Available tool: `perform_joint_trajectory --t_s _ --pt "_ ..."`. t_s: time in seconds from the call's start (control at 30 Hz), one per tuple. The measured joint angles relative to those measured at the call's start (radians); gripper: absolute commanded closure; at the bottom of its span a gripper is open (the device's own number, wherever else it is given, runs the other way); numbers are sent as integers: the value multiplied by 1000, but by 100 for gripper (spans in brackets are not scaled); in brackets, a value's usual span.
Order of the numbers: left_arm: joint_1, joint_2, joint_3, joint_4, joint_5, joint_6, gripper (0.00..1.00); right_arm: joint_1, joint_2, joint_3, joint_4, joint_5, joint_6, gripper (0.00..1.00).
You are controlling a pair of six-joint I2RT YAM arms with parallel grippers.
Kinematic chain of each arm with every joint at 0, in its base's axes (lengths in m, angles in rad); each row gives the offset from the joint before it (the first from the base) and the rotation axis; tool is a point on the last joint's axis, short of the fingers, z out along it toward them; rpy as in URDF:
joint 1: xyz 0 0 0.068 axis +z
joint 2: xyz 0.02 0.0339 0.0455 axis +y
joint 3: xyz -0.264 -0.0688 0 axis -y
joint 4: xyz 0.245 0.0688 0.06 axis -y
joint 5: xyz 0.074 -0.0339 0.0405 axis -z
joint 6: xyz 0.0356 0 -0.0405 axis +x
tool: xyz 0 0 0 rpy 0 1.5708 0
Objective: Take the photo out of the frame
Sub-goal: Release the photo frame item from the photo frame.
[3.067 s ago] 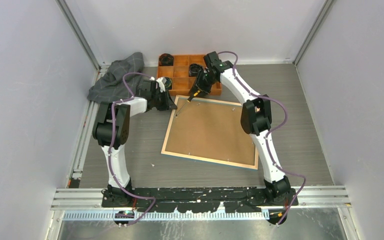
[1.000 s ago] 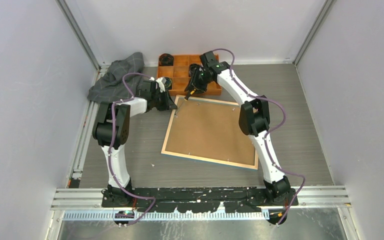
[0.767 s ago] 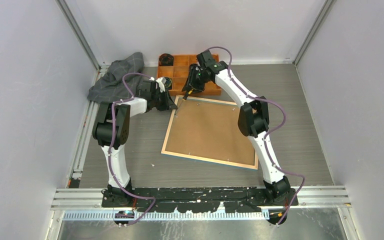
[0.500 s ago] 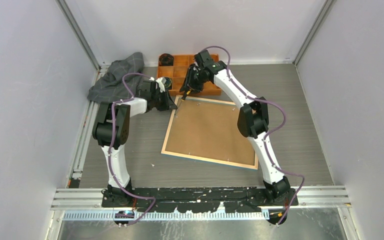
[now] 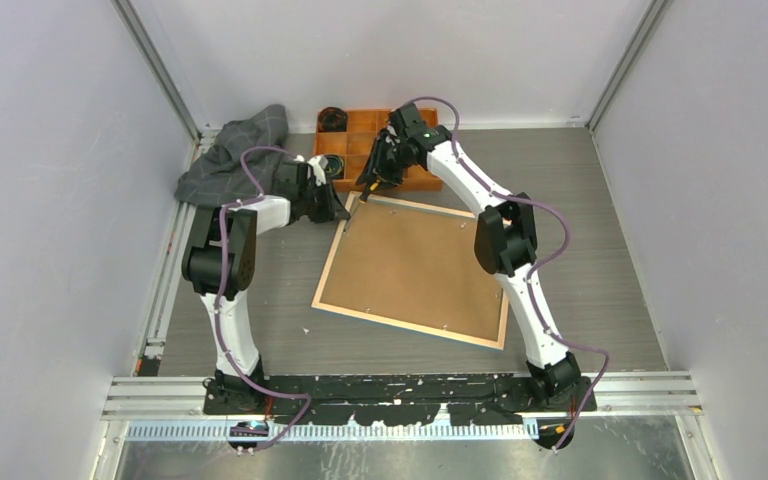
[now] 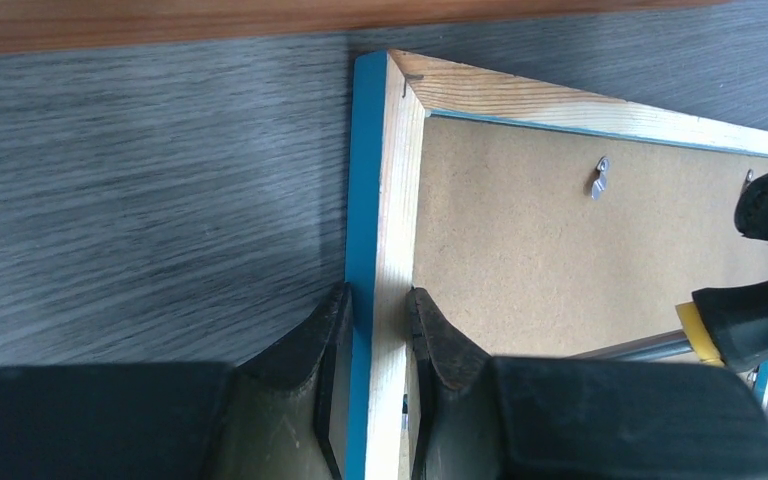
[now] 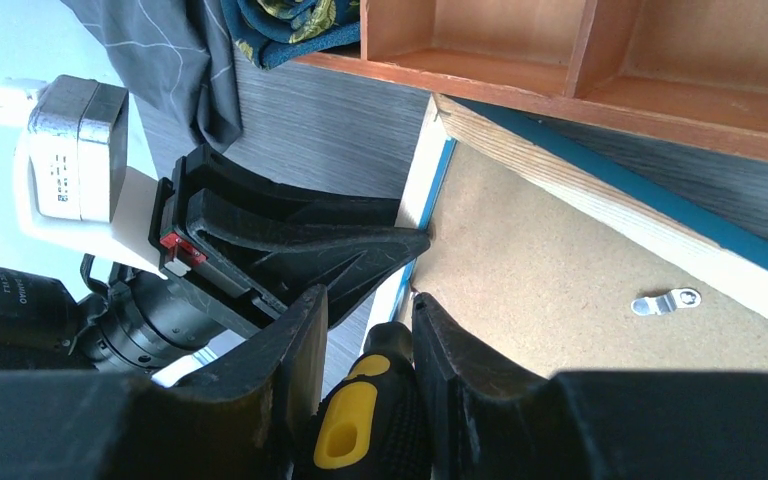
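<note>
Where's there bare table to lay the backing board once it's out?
Widest bare table lies right of the frame, toward the right wall. A narrower strip runs between the frame and the arm bases. Crowded: the far-left corner, where left gripper, right gripper with screwdriver, orange tray and grey cloth meet.

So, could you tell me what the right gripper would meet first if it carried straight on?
Its screwdriver would probably hit the rim of the frame beside the left gripper; depth is unclear.

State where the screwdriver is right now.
In the right wrist view, the screwdriver sits clamped in the right gripper, by the far left corner of the frame, beside the left gripper.
</note>
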Motion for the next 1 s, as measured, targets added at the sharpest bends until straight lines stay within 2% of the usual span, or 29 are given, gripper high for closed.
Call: perform_joint_trajectory --t_s 0.63,0.8,1.0 --pt "-1 -31 -31 -9 -47 4 100 -49 117 17 107 -105 101 99" --pt "-3 -33 -34 -5 -53 5 100 -90 174 27 106 -191 175 99" --pt "-13 -38 -39 5 -72 19 100 -89 177 35 92 -190 169 99"
